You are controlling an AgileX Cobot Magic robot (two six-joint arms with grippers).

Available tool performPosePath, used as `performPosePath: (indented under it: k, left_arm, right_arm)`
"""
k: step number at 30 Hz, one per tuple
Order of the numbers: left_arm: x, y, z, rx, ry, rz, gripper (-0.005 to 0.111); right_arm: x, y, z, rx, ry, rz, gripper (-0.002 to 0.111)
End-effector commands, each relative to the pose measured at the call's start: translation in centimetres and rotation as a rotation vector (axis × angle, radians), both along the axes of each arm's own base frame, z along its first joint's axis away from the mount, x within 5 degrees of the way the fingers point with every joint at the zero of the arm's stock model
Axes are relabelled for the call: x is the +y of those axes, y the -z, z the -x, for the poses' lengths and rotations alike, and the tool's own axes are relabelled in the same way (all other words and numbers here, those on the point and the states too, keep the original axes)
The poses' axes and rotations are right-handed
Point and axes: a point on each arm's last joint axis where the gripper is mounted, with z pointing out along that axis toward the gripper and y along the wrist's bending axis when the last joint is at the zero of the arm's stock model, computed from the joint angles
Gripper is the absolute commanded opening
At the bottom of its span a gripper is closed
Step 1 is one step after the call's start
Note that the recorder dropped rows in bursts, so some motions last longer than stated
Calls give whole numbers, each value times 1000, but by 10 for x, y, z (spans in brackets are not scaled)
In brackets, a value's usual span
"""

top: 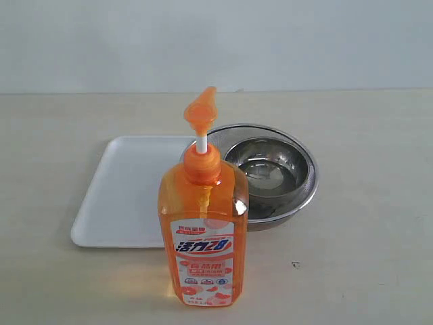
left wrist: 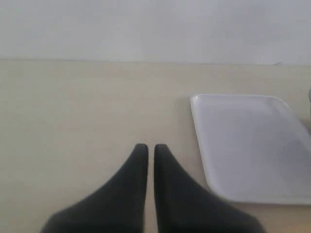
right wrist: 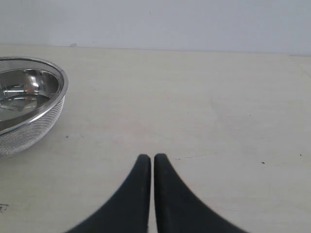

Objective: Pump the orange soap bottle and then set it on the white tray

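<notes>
The orange soap bottle stands upright on the table near the front, its orange pump head raised on a white stem. Behind it to the left lies the white tray, also seen in the left wrist view as the white tray, with nothing on it. Neither gripper shows in the exterior view. My left gripper is shut and holds nothing, hovering over bare table beside the tray. My right gripper is shut too, over bare table apart from the bowl.
A round metal mesh bowl sits right behind the bottle, touching the tray's right edge; the mesh bowl shows in the right wrist view. A pale wall rises behind the table.
</notes>
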Motion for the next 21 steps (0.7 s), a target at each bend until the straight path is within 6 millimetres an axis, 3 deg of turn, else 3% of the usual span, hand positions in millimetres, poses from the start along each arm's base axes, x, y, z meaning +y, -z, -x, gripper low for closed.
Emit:
performPosePath:
  k: [1,2,5,7,16,21]
  left_arm:
    - [-1,-10,-2,-125,-14,165,5]
    - [-1,-17,-2,-188,-20,198,5]
    - [5,-65,6,-507,-42,467,5]
    - [6,-77,10,-563,-38,478,5]
    - [5,-79,10,-570,-35,459,5]
    - [4,-76,9,-526,-25,601,5]
  right_arm:
    - [0,-1,0,-13,-4,-2,0]
    - [0,-1,0,-13,-4,-2,0]
    - [0,-1,0,-13,-4,-2,0]
    - [0,-1,0,-13,-4,-2,0]
    - [0,-1,0,-13,-4,-2,0]
    - [0,-1,0,-13,-4,-2,0]
